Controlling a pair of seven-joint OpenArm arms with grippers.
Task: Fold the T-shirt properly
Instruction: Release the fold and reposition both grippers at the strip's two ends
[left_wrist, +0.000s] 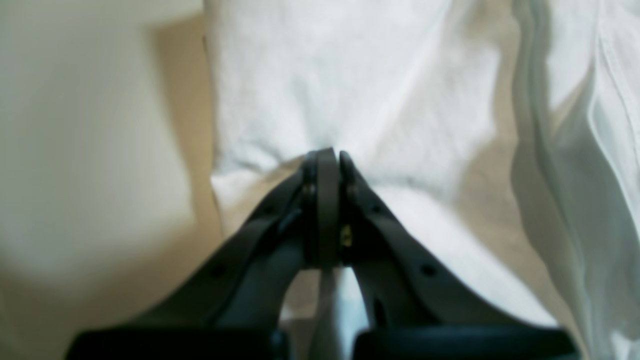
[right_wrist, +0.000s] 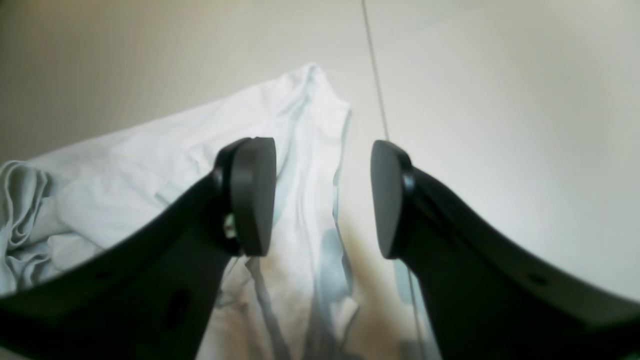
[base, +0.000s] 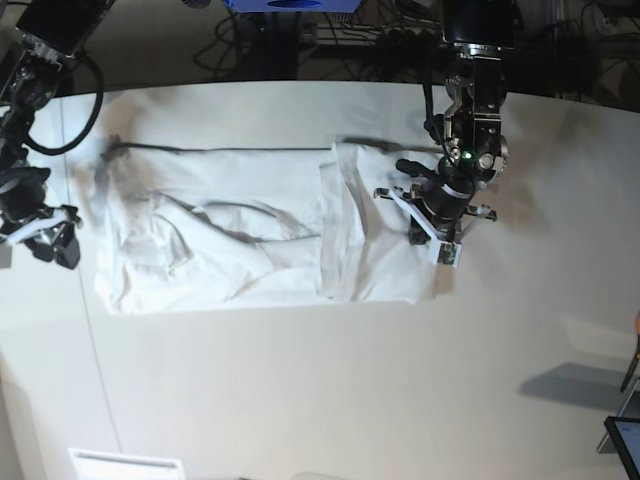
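Observation:
The white T-shirt (base: 250, 230) lies spread across the table, its right end folded over into a doubled band. My left gripper (base: 432, 215) sits at that right end. In the left wrist view its black fingers (left_wrist: 334, 156) are shut, and T-shirt cloth (left_wrist: 350, 75) puckers at their tips. My right gripper (base: 45, 240) hangs just off the shirt's left edge. In the right wrist view it (right_wrist: 322, 195) stands open with nothing between its pads, above a crumpled corner of the T-shirt (right_wrist: 150, 165).
The off-white table (base: 300, 400) has a thin seam line (right_wrist: 375, 75) running along it. Cables and dark equipment (base: 300, 40) crowd the space beyond the far edge. A white flat object (base: 125, 462) lies at the near edge, and a dark screen corner (base: 625, 440) shows at bottom right.

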